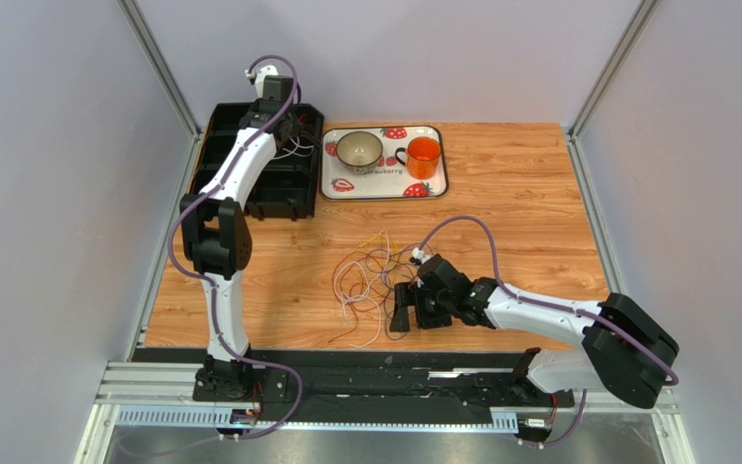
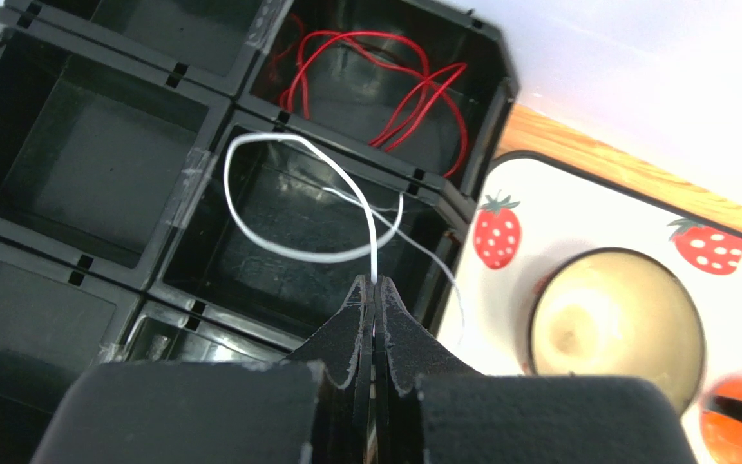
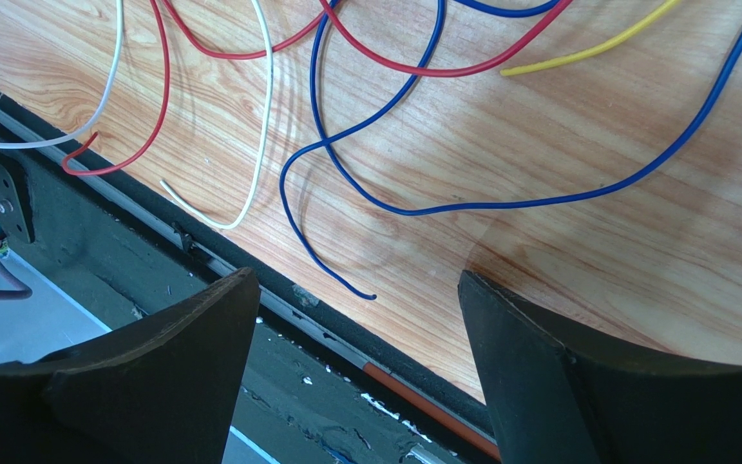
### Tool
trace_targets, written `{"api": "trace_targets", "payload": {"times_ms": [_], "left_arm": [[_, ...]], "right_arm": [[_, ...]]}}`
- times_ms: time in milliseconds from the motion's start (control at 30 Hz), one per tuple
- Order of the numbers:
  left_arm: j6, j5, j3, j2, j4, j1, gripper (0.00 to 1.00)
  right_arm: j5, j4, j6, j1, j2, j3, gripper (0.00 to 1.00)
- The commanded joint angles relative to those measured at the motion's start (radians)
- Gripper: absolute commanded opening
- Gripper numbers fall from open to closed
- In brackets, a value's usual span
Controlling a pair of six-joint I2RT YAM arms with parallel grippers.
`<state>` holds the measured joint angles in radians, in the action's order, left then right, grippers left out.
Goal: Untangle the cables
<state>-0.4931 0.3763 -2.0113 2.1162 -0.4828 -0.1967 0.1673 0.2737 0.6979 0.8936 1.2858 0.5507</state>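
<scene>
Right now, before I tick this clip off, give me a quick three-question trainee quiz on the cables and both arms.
1. True or false: the left jaws are shut on a white cable over the black compartment bin.
2. The right jaws, beside the loose cables on the table, are: A shut on a blue strand; B open, holding nothing; C shut on nothing.
3. What colour is the cable already lying in the compartment next to the one under the white loop?
Key: 1 true; 2 B; 3 red.
</scene>
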Motion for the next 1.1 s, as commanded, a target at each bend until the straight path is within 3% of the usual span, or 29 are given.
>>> {"api": "trace_targets", "payload": {"times_ms": [0,200,300,367,533,733,1067], "left_arm": [[-0.002,0.039,0.04,-0.016,0.024,0.003,0.0],[0.011,0.082,0.028,-0.036,-0.002,0.016,0.04],[0.014,0.076,-0.012,-0.047,-0.028,0.026,0.65],[0.013,0.059,-0.042,-0.062,-0.048,0.029,0.74],[-0.018,0.004,-0.04,-0.146,-0.057,0.029,0.77],[-0.039,-0.138,0.109,-0.32,-0.053,0.003,0.76],[-0.042,-0.257,0.654,-0.706,-0.053,-0.128,0.71]], "right_arm": [[-0.043,0.056,-0.037,0.001,0.038,-0.051,0.85],[-0.041,0.059,-0.034,0.001,0.035,-0.052,0.85],[-0.041,0.064,-0.029,0.001,0.032,-0.051,0.86],[-0.041,0.07,-0.023,0.001,0.023,-0.051,0.85],[-0.052,0.107,-0.002,0.002,-0.02,-0.044,0.85],[-0.08,0.168,0.023,0.019,-0.091,-0.018,0.84],[-0.167,0.324,0.04,0.048,-0.201,0.061,0.84]]}}
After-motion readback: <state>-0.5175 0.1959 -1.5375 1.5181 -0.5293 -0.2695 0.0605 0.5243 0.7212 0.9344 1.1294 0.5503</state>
